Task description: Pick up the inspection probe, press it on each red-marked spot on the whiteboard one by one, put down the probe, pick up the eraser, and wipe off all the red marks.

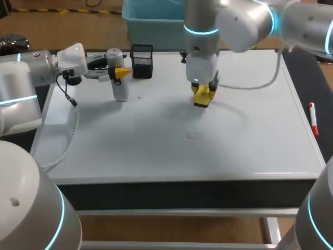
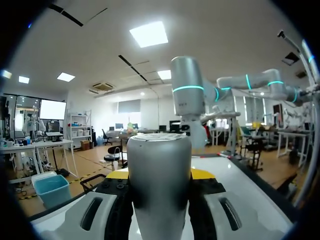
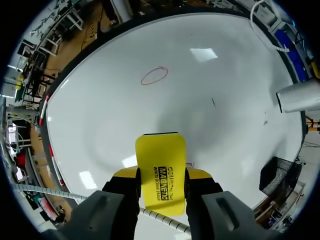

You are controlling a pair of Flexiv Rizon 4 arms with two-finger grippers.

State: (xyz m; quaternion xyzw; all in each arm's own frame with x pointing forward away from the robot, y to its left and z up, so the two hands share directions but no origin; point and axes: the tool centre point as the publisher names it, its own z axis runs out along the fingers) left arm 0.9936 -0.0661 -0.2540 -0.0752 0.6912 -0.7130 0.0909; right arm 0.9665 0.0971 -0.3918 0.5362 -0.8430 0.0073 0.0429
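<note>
The right gripper (image 3: 161, 176), clamped on the yellow eraser (image 3: 159, 155), sits short of the red ring (image 3: 154, 76) on the whiteboard (image 3: 225, 100), so a tilted stroke could leave traces, while the left gripper (image 2: 160, 174) grips the upright probe (image 2: 159, 155) beside the mesh basket (image 1: 141, 61).

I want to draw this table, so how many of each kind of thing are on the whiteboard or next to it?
Grey cylindrical inspection probe: 1
Yellow block eraser: 1
Black mesh pen holder: 1
Red-and-white marker pens: 2
Red oval drawn mark: 1
Total: 6
</note>
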